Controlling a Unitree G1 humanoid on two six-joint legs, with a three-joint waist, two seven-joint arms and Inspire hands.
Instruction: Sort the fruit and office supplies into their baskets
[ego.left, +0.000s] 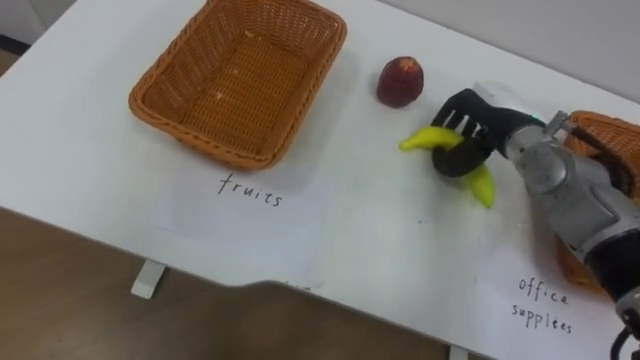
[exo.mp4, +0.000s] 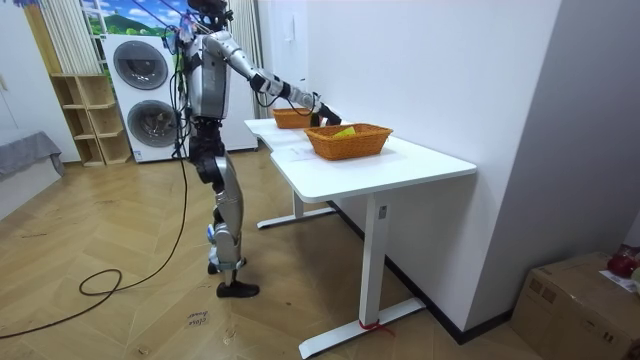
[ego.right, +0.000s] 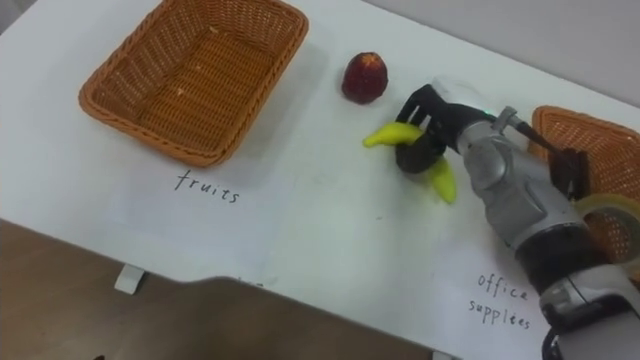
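On the white counter (ego.left: 380, 250) the right hand (ego.left: 465, 135) has its fingers curled round a yellow banana (ego.left: 425, 140). It is just beside a red fruit (ego.left: 400, 82) and well apart from an empty wicker basket (ego.left: 215, 150) that sits above a handwritten paper sheet (ego.left: 240, 215). The robot stands on a wooden floor (exo.mp4: 120, 300) at the counter's side, right arm stretched over it, with stacked washing machines (exo.mp4: 140, 65) behind it. A second wicker basket (ego.left: 600, 130) is cut off at the right edge and half hidden behind the forearm, so its contents are hard to make out.
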